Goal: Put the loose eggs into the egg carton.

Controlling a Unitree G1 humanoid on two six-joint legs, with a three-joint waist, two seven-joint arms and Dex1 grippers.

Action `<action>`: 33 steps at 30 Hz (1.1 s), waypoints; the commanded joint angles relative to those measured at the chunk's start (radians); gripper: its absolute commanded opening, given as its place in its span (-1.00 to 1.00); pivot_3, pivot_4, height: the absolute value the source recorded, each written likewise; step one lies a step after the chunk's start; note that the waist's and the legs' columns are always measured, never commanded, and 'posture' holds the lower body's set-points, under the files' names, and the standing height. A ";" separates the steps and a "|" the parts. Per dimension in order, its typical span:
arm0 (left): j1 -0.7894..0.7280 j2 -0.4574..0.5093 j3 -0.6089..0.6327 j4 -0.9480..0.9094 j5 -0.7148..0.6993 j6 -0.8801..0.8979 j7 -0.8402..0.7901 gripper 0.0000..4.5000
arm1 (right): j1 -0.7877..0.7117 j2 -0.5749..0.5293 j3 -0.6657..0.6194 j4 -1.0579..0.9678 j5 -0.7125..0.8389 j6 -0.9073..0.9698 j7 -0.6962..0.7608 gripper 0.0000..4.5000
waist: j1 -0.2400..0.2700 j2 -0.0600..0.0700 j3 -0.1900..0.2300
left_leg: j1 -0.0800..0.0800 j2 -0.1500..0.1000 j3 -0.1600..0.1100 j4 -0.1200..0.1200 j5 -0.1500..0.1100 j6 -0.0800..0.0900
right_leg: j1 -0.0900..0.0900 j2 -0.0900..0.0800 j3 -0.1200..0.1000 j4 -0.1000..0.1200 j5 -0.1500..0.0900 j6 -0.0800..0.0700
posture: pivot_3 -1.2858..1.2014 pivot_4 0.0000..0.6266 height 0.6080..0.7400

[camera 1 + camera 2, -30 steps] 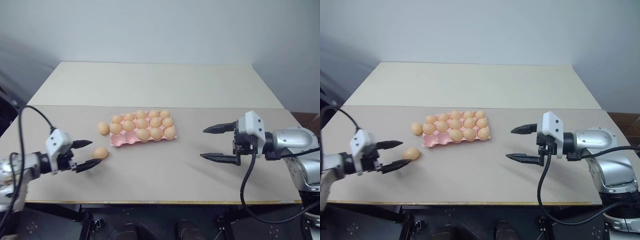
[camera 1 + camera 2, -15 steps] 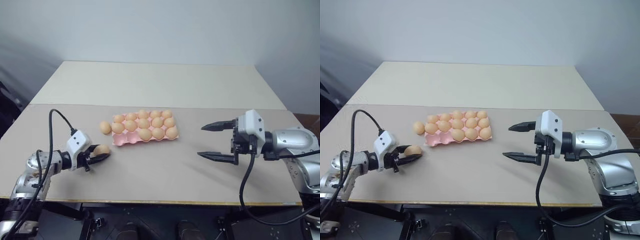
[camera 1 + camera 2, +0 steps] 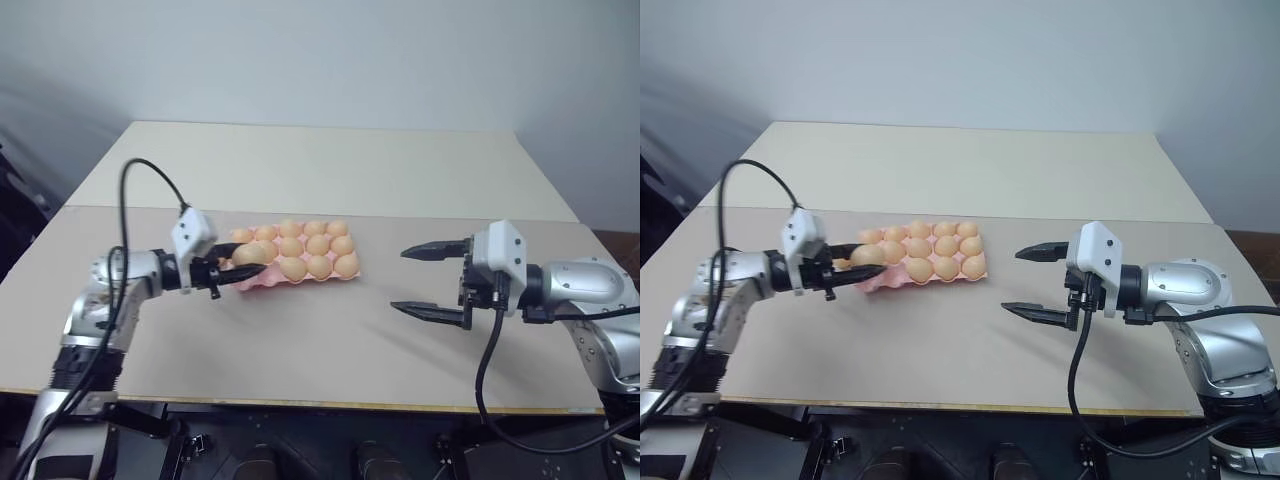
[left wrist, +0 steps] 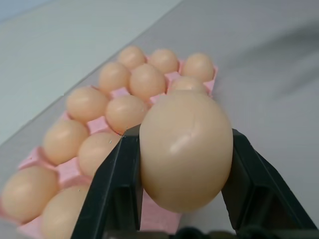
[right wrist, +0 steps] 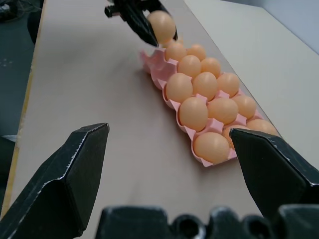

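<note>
The left gripper (image 3: 238,268) is clamped on one tan egg (image 4: 185,149), held just above the left end of the pink egg carton (image 3: 243,283). From that egg, the carton's filled cups run toward three o'clock across the grey table (image 3: 330,340). Well apart, at about four o'clock, the right gripper (image 3: 423,281) hangs over bare table, its fingers spread wide and holding nothing.

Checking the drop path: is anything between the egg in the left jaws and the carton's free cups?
Nothing visible. The left gripper holds the egg over the egg carton's near-left corner, where its empty cups lie; only seated eggs fill the other cups.
</note>
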 commanded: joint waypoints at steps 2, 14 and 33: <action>-0.091 -0.030 -0.049 0.135 0.096 -0.069 0.036 -0.10 | 0.009 -0.016 -0.037 -0.071 0.017 0.011 -0.035 1.00 | -0.001 0.000 0.000 | 0.000 0.000 0.000 0.000 0.000 0.000 | 0.000 0.000 0.000 0.000 0.000 0.000 | 0.03 -0.52 1.00; -0.094 0.009 0.067 0.072 0.005 -0.068 -0.028 0.98 | 0.016 -0.018 -0.042 -0.090 0.039 0.022 -0.067 1.00 | -0.002 0.000 0.000 | 0.000 0.000 -0.001 0.002 0.000 0.000 | 0.001 0.000 0.000 0.001 0.000 0.000 | 0.03 -0.52 1.00; 0.668 0.245 0.732 -0.444 -0.295 0.183 -0.072 0.98 | -0.010 -0.012 -0.027 0.055 0.055 -0.024 0.065 1.00 | -0.002 0.000 0.000 | 0.001 0.001 0.000 0.001 0.000 0.000 | 0.001 -0.001 -0.001 0.000 0.000 0.000 | 0.03 -0.52 1.00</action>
